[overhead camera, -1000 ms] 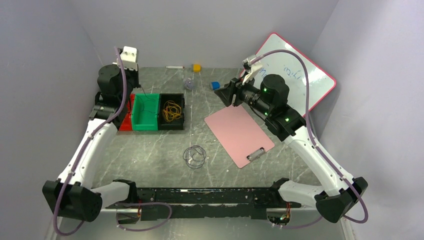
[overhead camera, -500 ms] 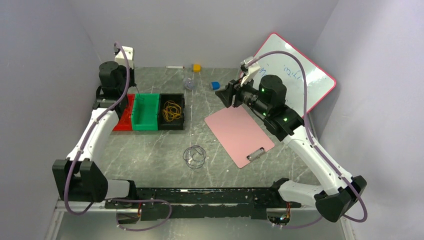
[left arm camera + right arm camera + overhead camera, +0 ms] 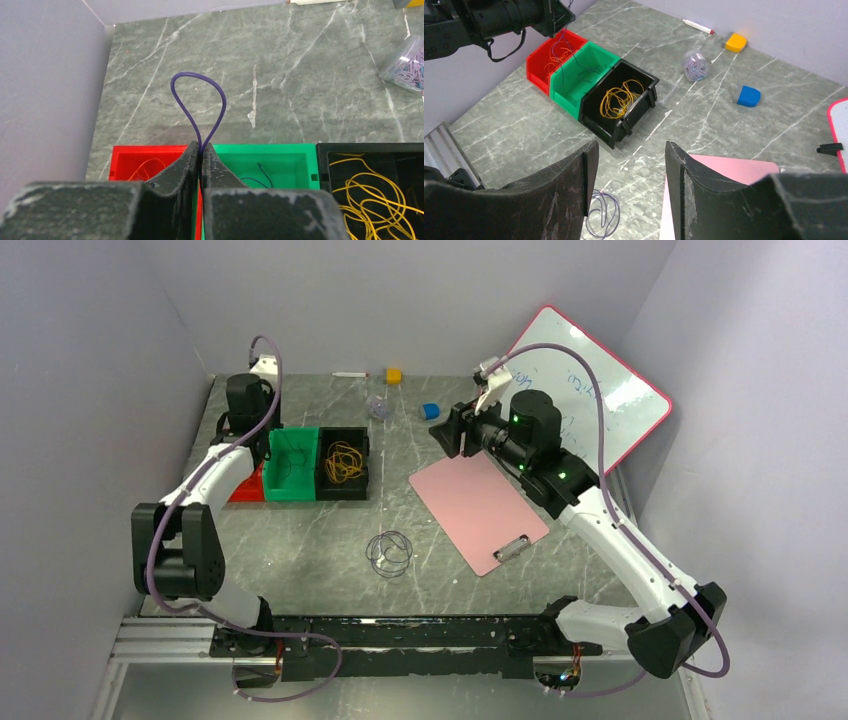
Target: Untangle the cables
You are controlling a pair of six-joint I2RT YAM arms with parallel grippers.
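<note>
My left gripper (image 3: pixel 201 150) is shut on a thin dark purple-blue cable (image 3: pixel 199 107) whose loop stands up past the fingertips. It hangs over the wall between the red bin (image 3: pixel 122 150) and the green bin (image 3: pixel 280 148). In the top view this gripper (image 3: pixel 266 440) is at the bins' left end. An orange cable (image 3: pixel 145 167) lies in the red bin, a dark strand (image 3: pixel 260 172) in the green one, and yellow cables (image 3: pixel 344 462) in the black bin (image 3: pixel 343 492). Another dark cable coil (image 3: pixel 389 552) lies on the table. My right gripper (image 3: pixel 631 150) hovers open and empty, high above the table.
A pink clipboard (image 3: pixel 480 505) lies right of the coil, and a whiteboard (image 3: pixel 600 390) leans at the back right. A blue block (image 3: pixel 430 411), a yellow block (image 3: pixel 394 375), a bag of paper clips (image 3: pixel 377 407) and a marker (image 3: pixel 348 374) sit near the back wall.
The left arm's elbow has risen and swung inward, carrying the shut gripper and its cable down toward the bins. The right arm has lowered slightly, its jaws unchanged.
</note>
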